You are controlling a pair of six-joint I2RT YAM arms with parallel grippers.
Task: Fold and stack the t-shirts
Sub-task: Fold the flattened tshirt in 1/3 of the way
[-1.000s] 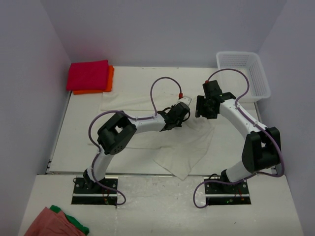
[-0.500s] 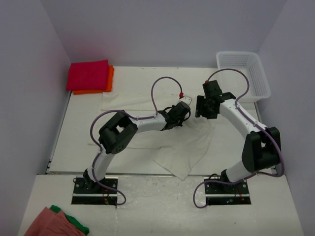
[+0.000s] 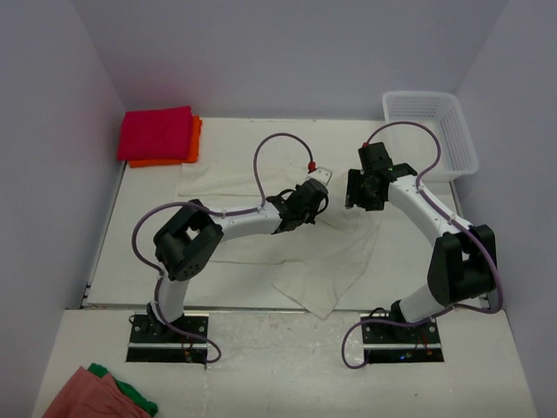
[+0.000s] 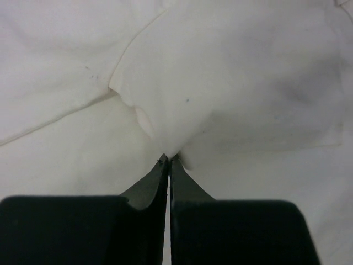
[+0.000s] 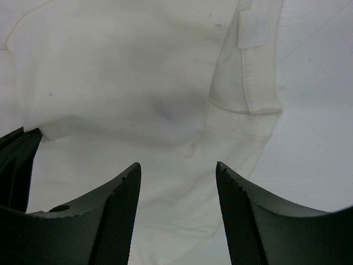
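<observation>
The cream-white t-shirt point(image 3: 324, 272) lies wrinkled and spread across the middle of the table. My left gripper point(image 3: 305, 209) is shut on a pinched fold of it; in the left wrist view the fingertips point(image 4: 168, 159) meet with white cloth point(image 4: 237, 83) bunched between them. My right gripper point(image 3: 362, 198) hovers just to the right, open over the shirt's sleeve and hem point(image 5: 245, 72), nothing between its jaws point(image 5: 177, 165). The magenta-red t-shirt point(image 3: 157, 132) sits folded at the back left corner on top of the folded orange one point(image 3: 196, 139).
A white mesh basket point(image 3: 462, 146) stands at the back right corner. Salmon-pink point(image 3: 83, 399) and green point(image 3: 137, 401) cloths lie on the near shelf at the bottom left. The left gripper's dark fingers point(image 5: 16, 152) show at the left edge of the right wrist view.
My left gripper has shut on the white t-shirt's fold and shifted slightly left, its elbow swinging left. The right arm has not moved.
</observation>
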